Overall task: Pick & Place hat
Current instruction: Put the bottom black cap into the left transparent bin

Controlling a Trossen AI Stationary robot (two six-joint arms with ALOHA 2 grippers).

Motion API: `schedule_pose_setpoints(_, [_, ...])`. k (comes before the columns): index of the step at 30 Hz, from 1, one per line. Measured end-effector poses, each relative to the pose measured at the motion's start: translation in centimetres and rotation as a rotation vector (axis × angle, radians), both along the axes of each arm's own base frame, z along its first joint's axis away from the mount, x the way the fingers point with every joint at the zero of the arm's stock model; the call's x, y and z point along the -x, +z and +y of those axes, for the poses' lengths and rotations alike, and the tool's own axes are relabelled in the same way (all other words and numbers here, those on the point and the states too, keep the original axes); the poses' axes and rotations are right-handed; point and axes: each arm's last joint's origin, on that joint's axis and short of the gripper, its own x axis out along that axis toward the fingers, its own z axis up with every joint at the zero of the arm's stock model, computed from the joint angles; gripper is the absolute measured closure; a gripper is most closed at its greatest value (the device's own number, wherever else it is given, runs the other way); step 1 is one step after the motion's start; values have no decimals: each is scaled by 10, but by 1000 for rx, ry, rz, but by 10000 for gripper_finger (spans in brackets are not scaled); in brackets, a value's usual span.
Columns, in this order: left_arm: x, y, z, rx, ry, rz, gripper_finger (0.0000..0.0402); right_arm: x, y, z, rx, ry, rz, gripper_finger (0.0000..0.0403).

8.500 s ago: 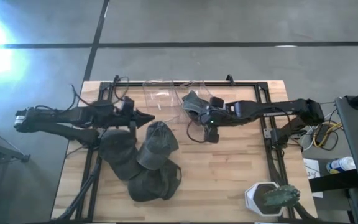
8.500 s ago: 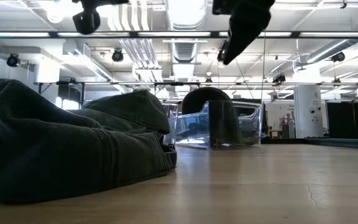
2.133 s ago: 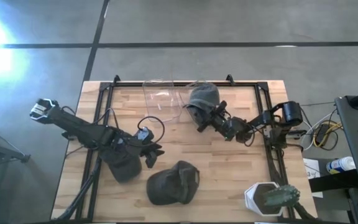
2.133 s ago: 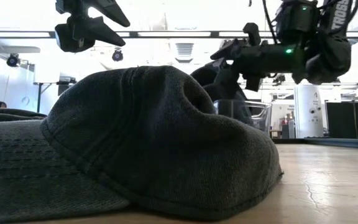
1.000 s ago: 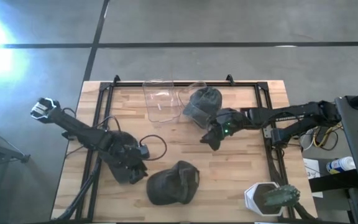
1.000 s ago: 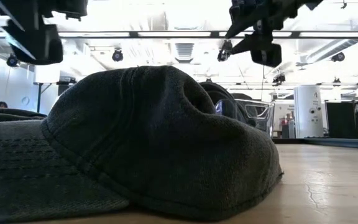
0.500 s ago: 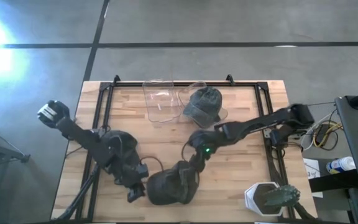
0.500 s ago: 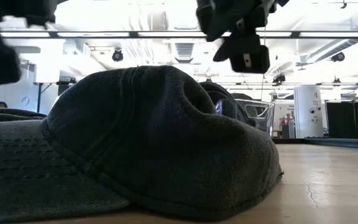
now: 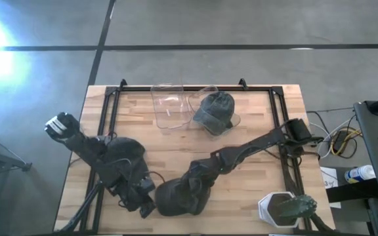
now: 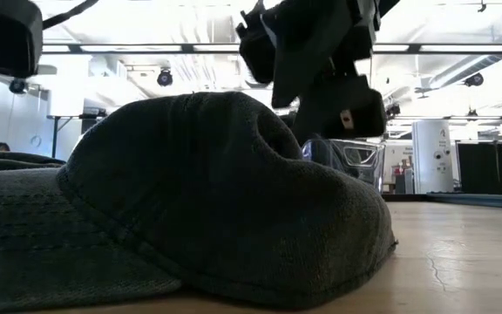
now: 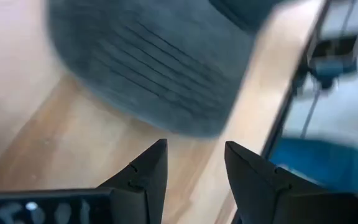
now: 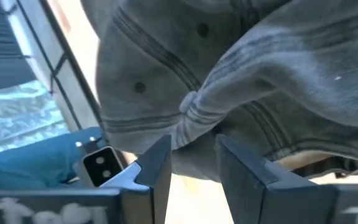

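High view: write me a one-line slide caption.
Both hands converge on a dark cap at the table's front; a second cap sits in the clear bin.

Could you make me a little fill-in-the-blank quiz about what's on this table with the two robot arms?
1. One hat sits in a clear plastic ____ at the table's far edge.
2. The right hand is over a dark ____ near the table's front edge.
3. The left hand has its fingers ____, holding nothing.
4. The table top is made of ____.

Missing words: bin; hat; open; wood
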Motion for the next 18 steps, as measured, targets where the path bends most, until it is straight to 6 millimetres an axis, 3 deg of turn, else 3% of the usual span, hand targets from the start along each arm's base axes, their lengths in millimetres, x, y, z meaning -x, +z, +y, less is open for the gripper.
schedule_pose_setpoints(10, [4,-18,-2,111,372,-23,248,-11,-30,10,-13,11,-18,284])
schedule_pose_setpoints(18, [-11,-22,-11,152,435,-200,248,-20,-50,12,-20,9,-40,284])
